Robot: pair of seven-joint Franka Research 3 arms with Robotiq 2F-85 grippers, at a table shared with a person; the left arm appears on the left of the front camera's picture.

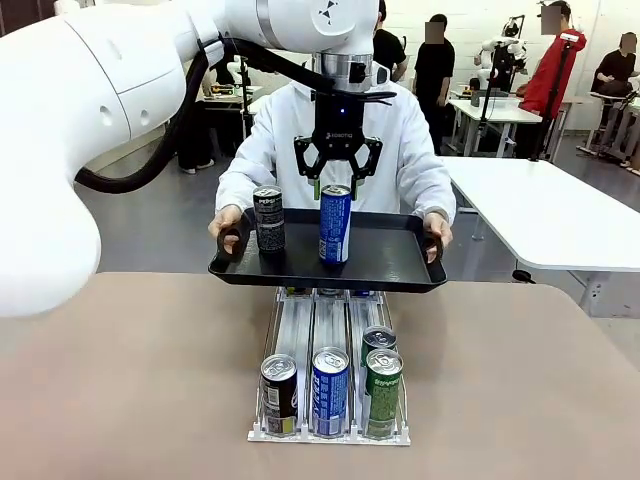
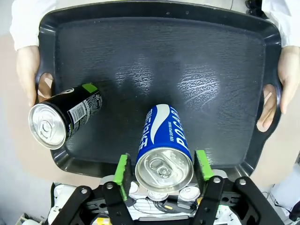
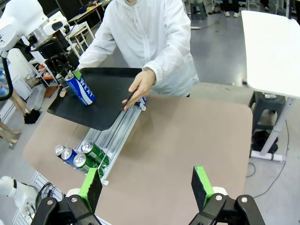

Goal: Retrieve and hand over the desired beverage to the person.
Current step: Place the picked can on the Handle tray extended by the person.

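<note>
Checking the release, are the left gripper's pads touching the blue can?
Apart. The left wrist view shows small gaps between the left gripper pads and the blue can on the tray.

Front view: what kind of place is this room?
Probably a robotics lab or test hall: a white robot arm at the table, white work tables behind, another robot rig farther off.
</note>
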